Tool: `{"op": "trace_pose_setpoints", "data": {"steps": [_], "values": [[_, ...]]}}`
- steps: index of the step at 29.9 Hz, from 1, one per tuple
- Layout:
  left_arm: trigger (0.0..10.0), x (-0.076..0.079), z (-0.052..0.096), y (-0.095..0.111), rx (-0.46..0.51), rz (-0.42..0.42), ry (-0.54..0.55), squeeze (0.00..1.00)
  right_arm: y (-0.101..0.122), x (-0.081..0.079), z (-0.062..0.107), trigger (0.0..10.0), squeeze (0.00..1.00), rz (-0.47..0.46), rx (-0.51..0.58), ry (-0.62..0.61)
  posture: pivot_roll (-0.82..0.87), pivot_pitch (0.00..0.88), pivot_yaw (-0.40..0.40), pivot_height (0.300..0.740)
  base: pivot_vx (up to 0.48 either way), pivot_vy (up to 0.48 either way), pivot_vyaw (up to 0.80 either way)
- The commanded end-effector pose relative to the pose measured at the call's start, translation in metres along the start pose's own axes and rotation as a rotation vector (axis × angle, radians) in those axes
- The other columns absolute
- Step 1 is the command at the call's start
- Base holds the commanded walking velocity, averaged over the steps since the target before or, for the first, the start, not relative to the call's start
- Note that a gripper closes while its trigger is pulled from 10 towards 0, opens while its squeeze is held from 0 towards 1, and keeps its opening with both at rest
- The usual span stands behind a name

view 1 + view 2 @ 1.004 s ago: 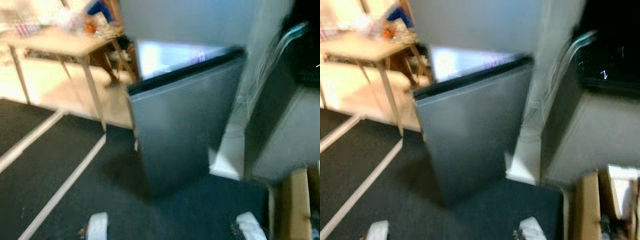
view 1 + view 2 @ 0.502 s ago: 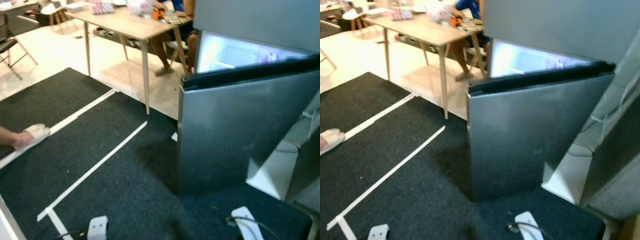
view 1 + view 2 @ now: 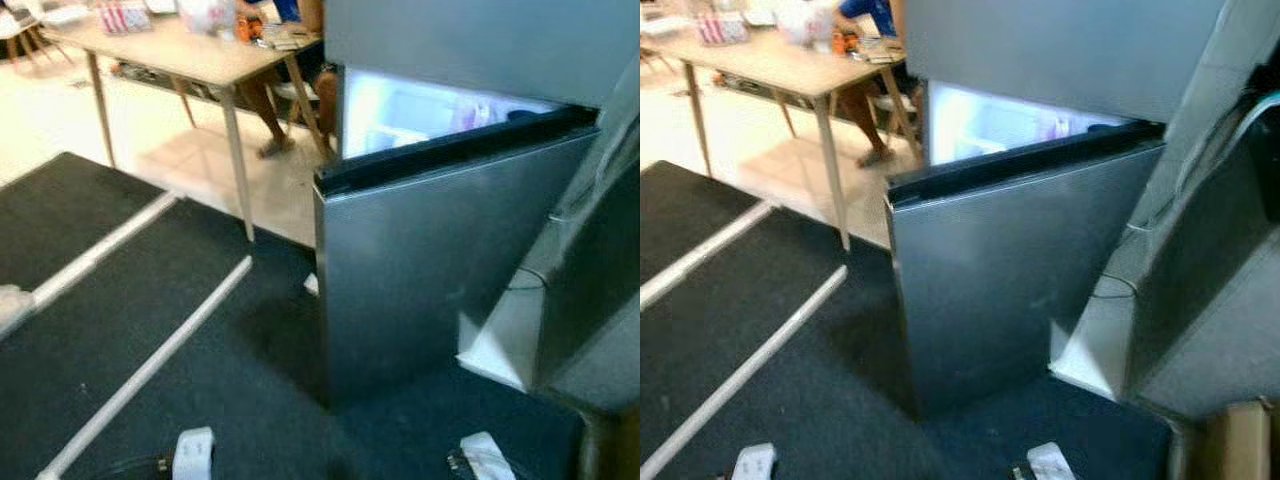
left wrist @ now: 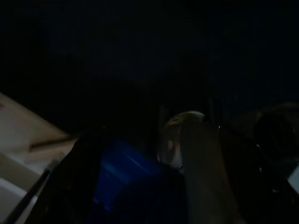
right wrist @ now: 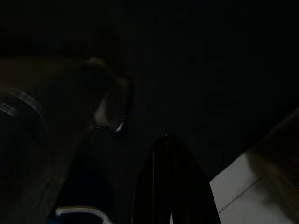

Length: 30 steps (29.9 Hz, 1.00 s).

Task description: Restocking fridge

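A grey fridge (image 3: 1060, 60) stood ahead, and its lower door (image 3: 1015, 280) was swung open toward the camera, so the lit inside (image 3: 990, 125) was visible above the door's top edge. To the left, a wooden tabletop (image 3: 770, 65) carried some blurred things, and a person's legs (image 3: 865, 120) showed under it. White stripes (image 3: 740, 375) crossed the dark carpet (image 3: 790, 400).

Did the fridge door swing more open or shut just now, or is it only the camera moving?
Cannot tell. The whole picture shifted, so the camera moved. The fridge door stands ajar at about the same angle against the fridge's upper door, lit inside showing above it.
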<state>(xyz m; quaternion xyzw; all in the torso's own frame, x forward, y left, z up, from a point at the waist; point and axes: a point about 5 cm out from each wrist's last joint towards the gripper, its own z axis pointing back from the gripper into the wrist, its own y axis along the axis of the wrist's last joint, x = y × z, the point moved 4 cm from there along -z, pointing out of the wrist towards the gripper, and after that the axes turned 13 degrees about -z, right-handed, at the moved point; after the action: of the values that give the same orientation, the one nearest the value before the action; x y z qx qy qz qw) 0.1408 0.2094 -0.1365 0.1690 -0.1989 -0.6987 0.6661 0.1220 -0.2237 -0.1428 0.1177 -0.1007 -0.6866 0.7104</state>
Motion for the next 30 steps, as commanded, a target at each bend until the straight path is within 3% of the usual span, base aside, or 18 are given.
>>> {"op": "trace_pose_setpoints", "data": {"steps": [1,13,25,30], "values": [[10.0,-0.003,0.002,-0.008,-0.026,-0.006,0.004,0.00,0.013,-0.006,-0.002,10.0,0.00,0.001,0.036,0.012,-0.06,0.000,0.009,0.740,0.322,0.000,0.00],[10.0,-0.004,0.002,-0.008,-0.028,0.005,0.016,0.00,0.010,-0.002,-0.001,10.0,0.00,-0.003,0.020,-0.018,-0.06,0.000,0.008,0.740,0.292,0.000,0.00],[10.0,-0.003,0.002,-0.006,-0.017,0.008,0.016,0.00,0.008,0.003,-0.001,10.0,0.00,-0.027,0.011,-0.051,-0.06,0.000,0.011,0.740,0.000,0.000,-0.79],[10.0,-0.002,0.002,-0.006,-0.017,0.009,0.014,0.00,0.026,0.002,0.000,10.0,0.00,-0.072,0.090,-0.034,-0.06,0.000,0.011,0.740,0.000,0.000,-0.48]]}}
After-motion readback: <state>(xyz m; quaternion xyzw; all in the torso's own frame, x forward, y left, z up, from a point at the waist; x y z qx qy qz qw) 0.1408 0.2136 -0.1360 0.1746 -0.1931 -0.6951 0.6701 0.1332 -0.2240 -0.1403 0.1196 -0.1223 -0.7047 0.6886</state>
